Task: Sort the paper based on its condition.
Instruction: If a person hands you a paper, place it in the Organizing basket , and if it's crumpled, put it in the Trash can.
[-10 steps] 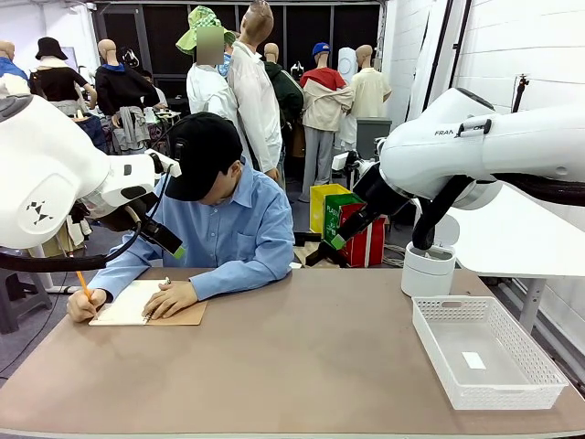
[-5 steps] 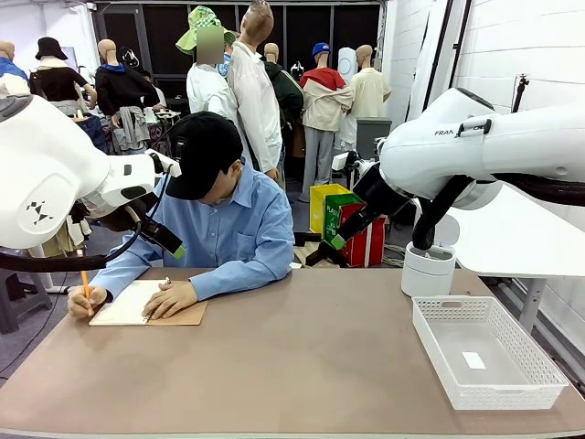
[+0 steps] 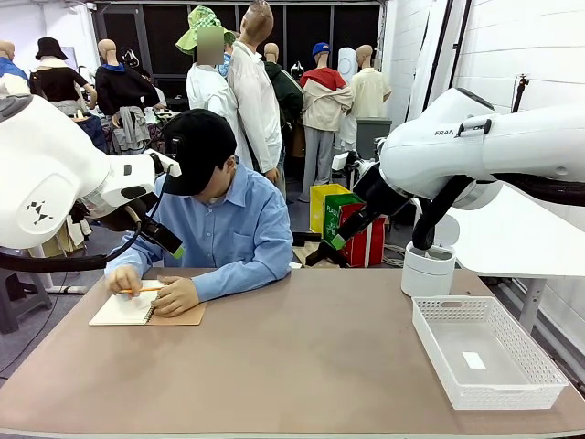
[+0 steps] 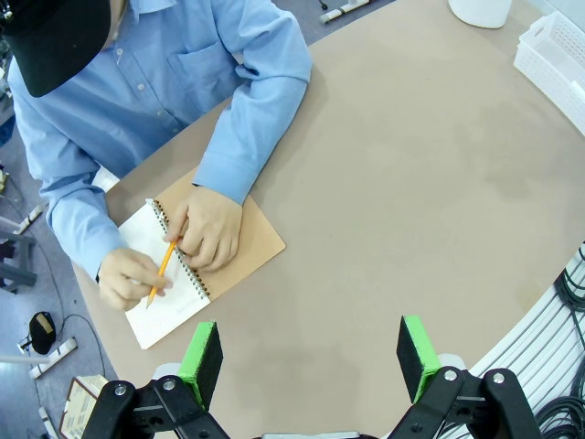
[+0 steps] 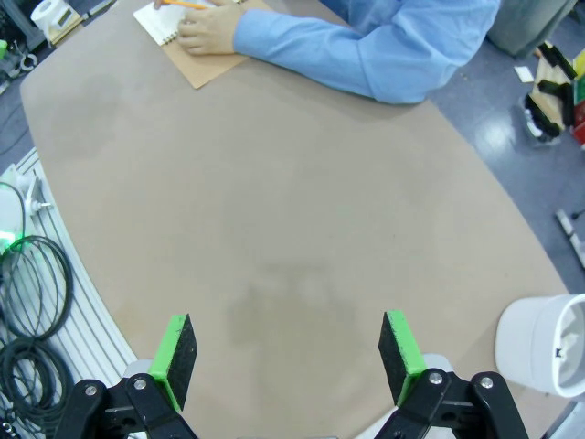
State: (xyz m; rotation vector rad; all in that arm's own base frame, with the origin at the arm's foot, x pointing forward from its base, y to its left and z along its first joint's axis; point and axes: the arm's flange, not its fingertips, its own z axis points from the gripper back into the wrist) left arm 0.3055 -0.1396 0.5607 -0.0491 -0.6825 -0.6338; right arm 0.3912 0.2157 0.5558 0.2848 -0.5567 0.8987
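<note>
Pre-sort stage: person's hands with pencil on the notebook page at far left of desk, no loose paper out, both tools released, empty, hovering; next likely wait for sheet, then basket or bin.

A broad tan, round-cornered worktop stands on a glossy grey-blue floor under even indoor light, with a white brick wall at the right, dark window panes far behind, and coiled black cables beside the near edge.
</note>
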